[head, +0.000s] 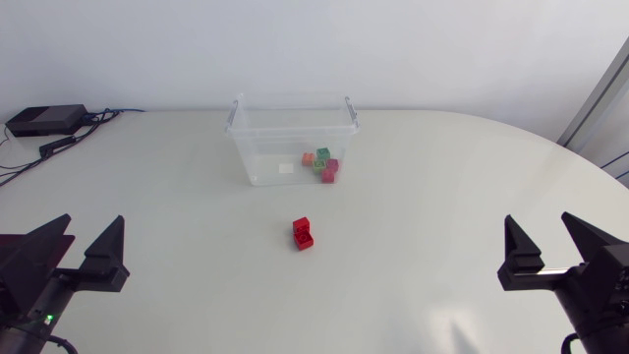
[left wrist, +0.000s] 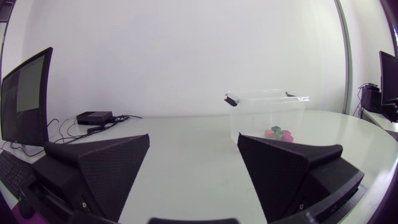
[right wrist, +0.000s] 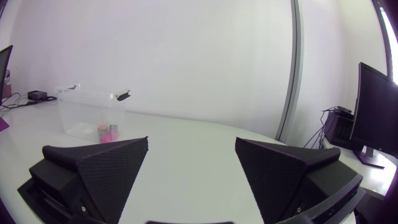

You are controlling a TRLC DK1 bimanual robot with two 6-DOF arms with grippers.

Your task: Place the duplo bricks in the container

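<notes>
A red duplo brick (head: 303, 233) lies alone on the white table, a little in front of the clear plastic container (head: 257, 147). Inside the container sit several bricks: orange (head: 308, 158), green (head: 322, 155) and pink (head: 330, 170). My left gripper (head: 81, 245) rests open at the near left, far from the red brick, with nothing between its fingers. My right gripper (head: 552, 245) rests open at the near right, also holding nothing. The left wrist view has the container (left wrist: 249, 115) with bricks (left wrist: 278, 132) ahead of the left gripper (left wrist: 193, 165). In the right wrist view the container (right wrist: 78, 112) stands far ahead, to the left of the right gripper (right wrist: 191, 165).
A black box (head: 44, 120) with cables (head: 25, 162) lies at the far left corner of the table (head: 442, 197). The container's black-tipped handles (head: 232, 116) stick out at its rim.
</notes>
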